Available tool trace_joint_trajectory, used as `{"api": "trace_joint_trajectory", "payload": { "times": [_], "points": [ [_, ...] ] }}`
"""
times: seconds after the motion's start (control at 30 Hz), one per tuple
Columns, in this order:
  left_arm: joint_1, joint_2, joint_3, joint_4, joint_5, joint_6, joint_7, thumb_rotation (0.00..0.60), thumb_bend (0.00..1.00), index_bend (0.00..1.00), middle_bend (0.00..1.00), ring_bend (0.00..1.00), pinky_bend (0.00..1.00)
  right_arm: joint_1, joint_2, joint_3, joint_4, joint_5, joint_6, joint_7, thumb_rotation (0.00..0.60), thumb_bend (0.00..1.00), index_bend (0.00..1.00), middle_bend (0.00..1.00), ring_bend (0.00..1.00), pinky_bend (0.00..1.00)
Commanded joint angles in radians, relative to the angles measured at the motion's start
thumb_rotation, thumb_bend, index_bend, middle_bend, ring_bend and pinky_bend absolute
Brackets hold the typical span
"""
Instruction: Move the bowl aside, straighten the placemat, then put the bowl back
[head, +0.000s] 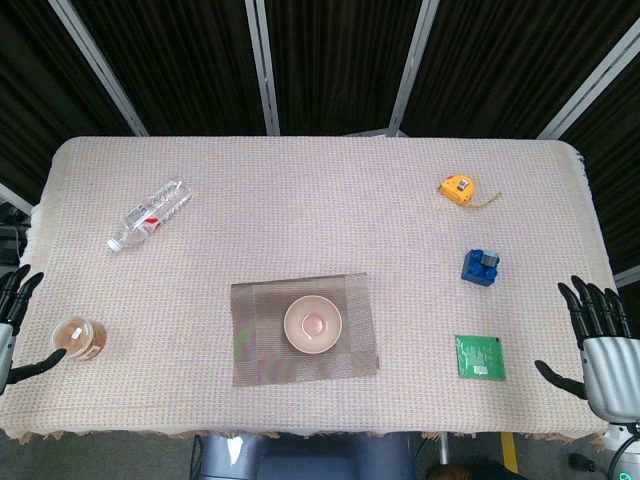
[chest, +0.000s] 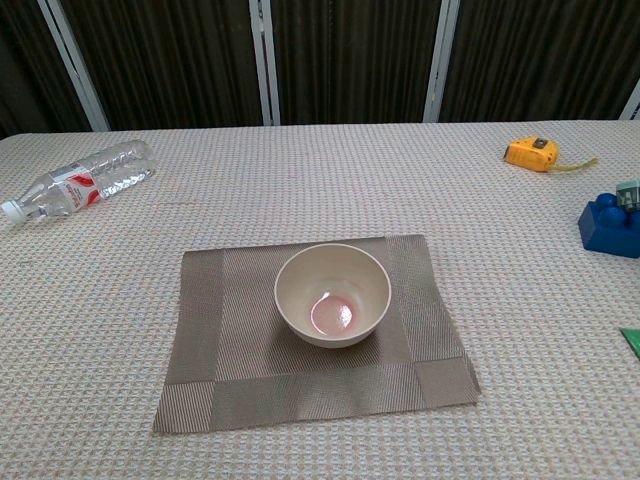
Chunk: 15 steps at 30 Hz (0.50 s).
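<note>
Tabletop (head: 320, 180), covered edge to edge in a pale woven cloth, w/ dark curtains behind. Near-centre, toward 6 o'clock, lies the brown placemat (head: 265, 345), slightly skewed vs. the tabletop's front edge. The cream bowl (head: 313, 324) sits upright on it, roughly mid-mat, a pinkish patch at its bottom; it looks empty otherwise.

Both hands wait off the cloth: left hand (head: 14, 318) at 8 o'clock, right hand (head: 598, 345) at 4 o'clock, each w/ fingers spread, holding nothing, well apart from the bowl.

Judgement: task not yet begun; first step is lifting the bowl off. The bowl looks rigid, light, smooth-walled, prob. ceramic or melamine, so possibly slippery and breakable if dropped. Best hold is likely over the rim, thumb inside and fingers outside, or cupped around the outer wall. The mat looks thin and floppy; pressing and sliding a corner should turn it, while pinching risks bunching the cloth.

Elsewhere: plastic bottle (head: 148, 215) lying at 10 o'clock, green packet (head: 480, 357) at 4, blue block (head: 481, 267) at 3, small lidded cup (head: 79, 338) at 8, yellow tape measure (head: 457, 188) at 2.
</note>
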Motion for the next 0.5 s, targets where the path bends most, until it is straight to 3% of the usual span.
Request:
{"api": "trace_joint_trajectory", "payload": {
  "times": [0.03,0.27,0.5],
  "points": [
    [-0.002,-0.004,-0.002,0.007,-0.004,-0.006,0.008,0.600,0.00,0.00,0.00,0.00,0.00,-0.001,-0.001,0.000,-0.002,0.004,-0.002,-0.010,0.600,0.00,0.00,0.00,0.00,0.00],
    [-0.007,-0.015,-0.008,0.016,-0.013,-0.019,0.009,0.600,0.00,0.00,0.00,0.00,0.00,0.021,-0.008,-0.021,0.002,-0.018,-0.057,0.004,0.600,0.00,0.00,0.00,0.00,0.00],
    [-0.019,-0.023,-0.025,0.028,-0.033,-0.034,0.018,0.600,0.01,0.00,0.00,0.00,0.00,0.163,-0.074,-0.056,0.049,-0.167,-0.268,0.014,0.600,0.00,0.00,0.00,0.00,0.00]
  ]
}}
